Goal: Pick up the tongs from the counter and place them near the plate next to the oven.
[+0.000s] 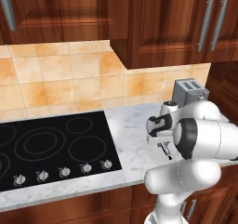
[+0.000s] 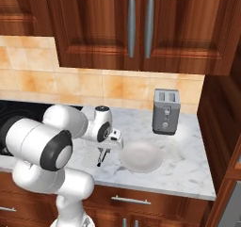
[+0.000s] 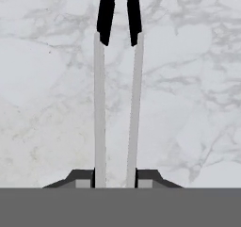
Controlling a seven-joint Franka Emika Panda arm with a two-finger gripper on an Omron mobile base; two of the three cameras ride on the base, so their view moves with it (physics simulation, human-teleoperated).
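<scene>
The two-finger gripper (image 3: 116, 178) is closed on one pair of thin silvery-grey tongs with black tips (image 3: 117, 103) — apparently just above the white-grey marble counter (image 2: 188, 167). Just beside: one round pale plate (image 2: 140, 157). Farther back — one boxy silver toaster (image 2: 166, 110).

the plate (image 2: 140, 156) lies on the counter (image 2: 188, 165), in front of and left of the toaster (image 2: 165, 111), which stands at the back by the tiled wall. the tongs (image 2: 100, 156) hang just left of the plate. the cooktop (image 1: 51, 146) sits further left.
</scene>
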